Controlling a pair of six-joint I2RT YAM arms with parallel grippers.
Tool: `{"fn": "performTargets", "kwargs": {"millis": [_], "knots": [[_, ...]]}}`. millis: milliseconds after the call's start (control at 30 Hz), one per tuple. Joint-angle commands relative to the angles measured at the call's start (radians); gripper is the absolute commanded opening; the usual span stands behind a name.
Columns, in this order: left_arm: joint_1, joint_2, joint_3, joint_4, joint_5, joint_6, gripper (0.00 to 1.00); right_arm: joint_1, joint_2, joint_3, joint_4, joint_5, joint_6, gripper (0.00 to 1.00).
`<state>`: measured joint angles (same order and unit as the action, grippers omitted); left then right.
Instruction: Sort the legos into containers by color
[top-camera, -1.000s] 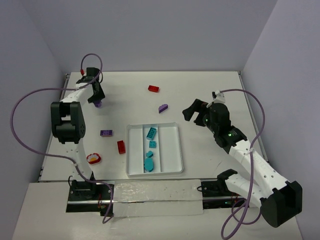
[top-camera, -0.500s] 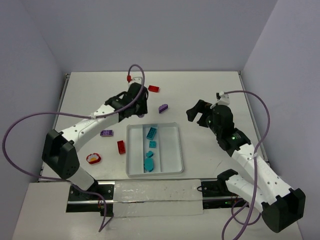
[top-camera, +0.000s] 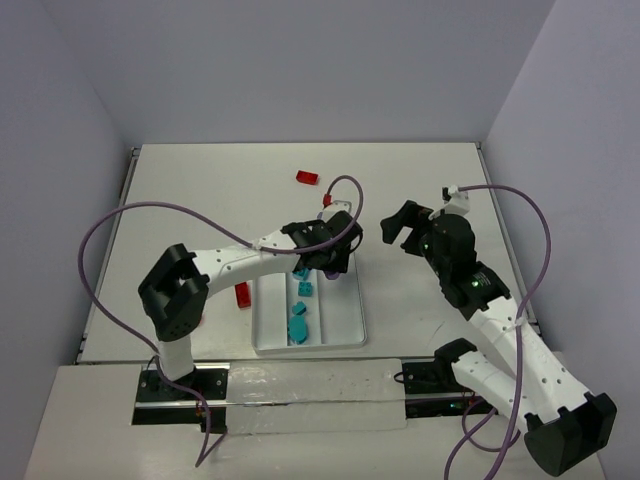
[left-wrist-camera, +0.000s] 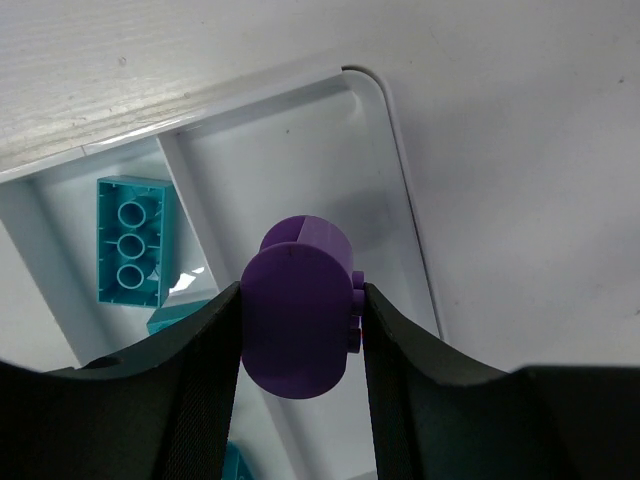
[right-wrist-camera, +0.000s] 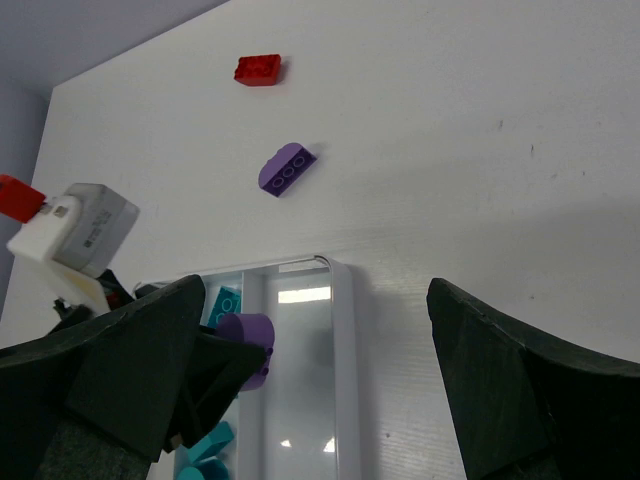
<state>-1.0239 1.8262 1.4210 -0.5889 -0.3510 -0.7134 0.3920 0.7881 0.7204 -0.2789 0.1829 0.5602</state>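
My left gripper (top-camera: 333, 262) is shut on a rounded purple lego (left-wrist-camera: 295, 320) and holds it above the far end of the white tray's (top-camera: 345, 312) right compartment. The lego also shows in the right wrist view (right-wrist-camera: 243, 335). Several teal legos (top-camera: 298, 318) lie in the middle compartment, one studded (left-wrist-camera: 130, 255). My right gripper (top-camera: 400, 228) is open and empty, to the right of the tray's far corner. A red lego (top-camera: 307, 178) lies at the back and another (top-camera: 242, 294) left of the tray. A purple rounded lego (right-wrist-camera: 287, 168) lies beyond the tray.
My left arm (top-camera: 235, 262) stretches across the table from its base at the left to the tray, hiding the surface beneath it. Purple cables (top-camera: 110, 225) loop above both arms. The table's walls stand at the back and the sides.
My left arm has swung from the far left corner across to the tray, carrying the purple lego. My right gripper has shifted slightly up and to the right.
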Motion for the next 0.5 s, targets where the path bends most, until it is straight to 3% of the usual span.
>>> {"fn": "performTargets", "kwargs": {"millis": [0, 300, 467], "knots": [[0.005, 0.044, 0.054, 0.038, 0.006, -0.015, 0.35, -0.01, -0.03, 0.036, -0.014, 0.033, -0.011, 1.0], [0.005, 0.096, 0.131, 0.001, -0.049, 0.021, 0.86, -0.015, -0.044, 0.037, -0.023, 0.043, -0.019, 1.0], [0.021, 0.1, 0.185, -0.03, -0.089, 0.059, 0.91, -0.017, -0.047, 0.04, -0.027, 0.051, -0.022, 1.0]]}}
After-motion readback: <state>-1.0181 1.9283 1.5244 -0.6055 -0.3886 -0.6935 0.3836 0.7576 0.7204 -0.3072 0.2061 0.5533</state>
